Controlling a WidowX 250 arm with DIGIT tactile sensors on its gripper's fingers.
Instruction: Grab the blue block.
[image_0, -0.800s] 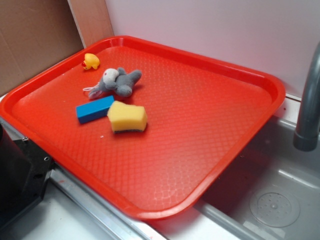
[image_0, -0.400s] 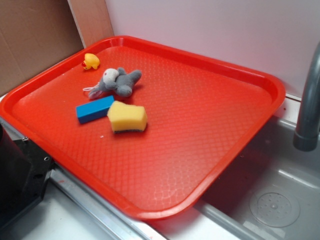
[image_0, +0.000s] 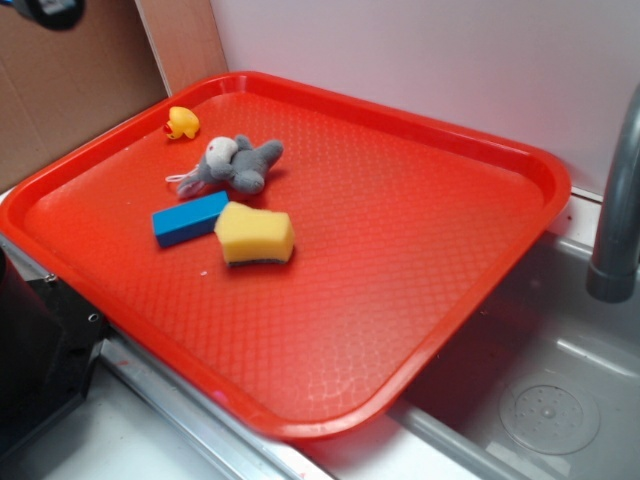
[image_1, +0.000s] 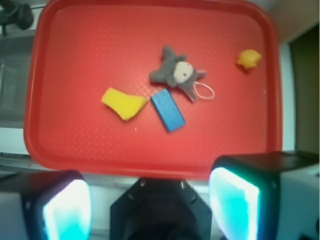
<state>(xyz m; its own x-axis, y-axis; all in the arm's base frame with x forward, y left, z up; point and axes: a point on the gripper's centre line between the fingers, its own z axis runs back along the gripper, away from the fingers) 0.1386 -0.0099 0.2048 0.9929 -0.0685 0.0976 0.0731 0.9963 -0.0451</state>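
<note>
Wrist view | gripper fingers apart, holding nothing, high over tray's near edge | blue block ahead, mid-tray, touching yellow sponge | long axis diagonal to finger line, so wrist turn likely needed

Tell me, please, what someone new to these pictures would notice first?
The big textured red plastic tray fills the scene, set partly over a grey sink. Clustered toward its far left lie a bright-blue rectangular block touching a yellow sponge, a grey plush toy animal and a small yellow rubber duck. The end effector hangs high above, open, glowing teal.
</note>
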